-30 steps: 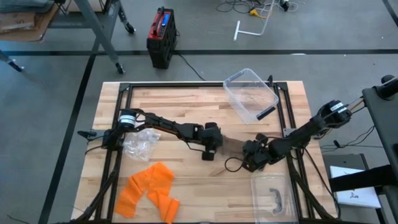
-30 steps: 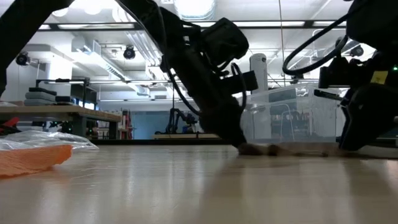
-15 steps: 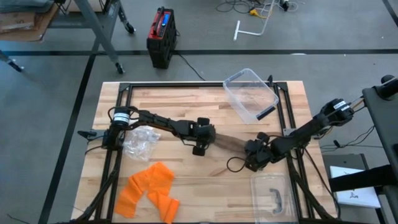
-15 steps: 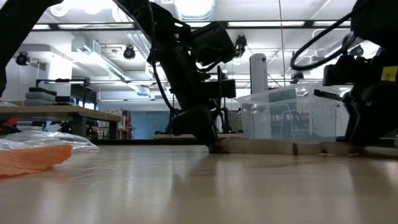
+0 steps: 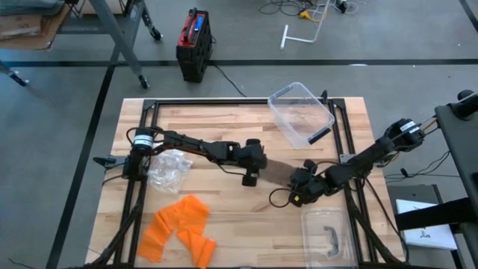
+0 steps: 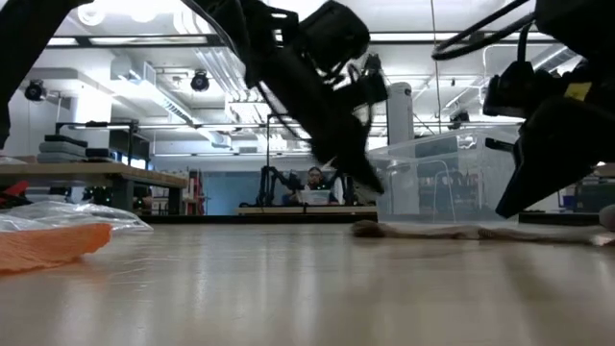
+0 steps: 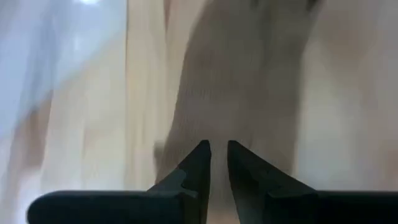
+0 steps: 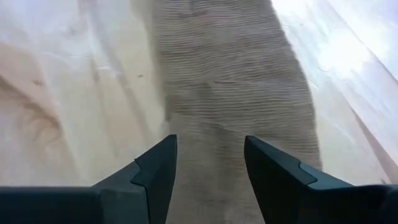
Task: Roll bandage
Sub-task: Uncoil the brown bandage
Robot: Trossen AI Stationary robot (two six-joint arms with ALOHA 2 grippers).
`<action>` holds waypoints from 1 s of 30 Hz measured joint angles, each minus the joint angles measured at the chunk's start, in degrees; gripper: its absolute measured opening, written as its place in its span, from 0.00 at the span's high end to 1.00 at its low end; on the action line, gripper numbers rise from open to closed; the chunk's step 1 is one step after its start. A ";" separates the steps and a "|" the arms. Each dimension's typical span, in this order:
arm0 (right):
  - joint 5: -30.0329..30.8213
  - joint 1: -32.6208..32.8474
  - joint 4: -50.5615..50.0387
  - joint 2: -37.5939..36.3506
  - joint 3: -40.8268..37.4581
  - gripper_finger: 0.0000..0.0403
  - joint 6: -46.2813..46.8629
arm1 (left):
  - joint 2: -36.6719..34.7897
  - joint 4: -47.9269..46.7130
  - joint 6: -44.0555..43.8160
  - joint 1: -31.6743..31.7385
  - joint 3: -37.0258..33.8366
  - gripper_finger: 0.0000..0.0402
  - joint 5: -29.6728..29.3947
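Lying flat near the middle of the wooden table (image 5: 224, 123), the tan bandage (image 5: 280, 169) runs as a short strip between the two hands. Left hand (image 5: 249, 178) sits at the strip's left end; its wrist view shows the two dark fingers (image 7: 199, 163) drawn almost together, a thin slit between them, tips pointing at the blurred bandage (image 7: 242, 81) with nothing gripped. In the low view this hand (image 6: 370, 183) hangs just above the fabric's end (image 6: 370, 229), not touching it.

Right hand (image 5: 299, 193) is at the strip's right end. Its wrist view shows the fingers (image 8: 155, 171) set apart, hovering above the ribbed bandage (image 8: 233, 81), which is wider than the gap between them; no clamp on it visible.

Elsewhere on the table: clear plastic bin (image 5: 301, 113) tilted at the far right, crumpled clear bag (image 5: 169, 170) beside the left arm's base, orange cloth (image 5: 179, 228) at the near left, and a clear lid (image 5: 326, 234) at the near right edge.
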 joint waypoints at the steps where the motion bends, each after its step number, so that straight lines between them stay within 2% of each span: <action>1: 0.04 -0.36 0.01 0.02 -0.20 0.54 0.27 | 0.44 3.09 -1.22 -0.04 0.08 0.88 2.16; 4: -0.18 -1.35 0.47 1.07 -0.65 0.54 0.93 | 3.86 12.78 -3.89 -0.70 0.39 0.89 6.30; 10: -2.18 -1.50 1.55 3.17 -0.73 0.54 1.28 | 11.98 15.42 -5.10 -2.56 7.16 0.90 7.42; 13: -3.48 -1.50 2.43 4.27 -0.64 0.54 0.80 | 15.94 12.83 -4.17 -2.85 9.85 0.90 7.63; 16: -4.57 -1.45 2.72 5.02 -0.50 0.54 0.85 | 16.77 7.08 -2.00 -2.15 11.75 0.89 7.11; 22: -6.80 -0.56 0.31 4.22 -0.58 0.54 1.26 | 15.39 -2.79 2.02 -0.12 10.57 0.89 3.93; 30: -8.91 0.23 -1.10 3.41 -0.28 0.54 1.22 | 14.66 -6.27 2.07 1.23 10.28 0.90 3.24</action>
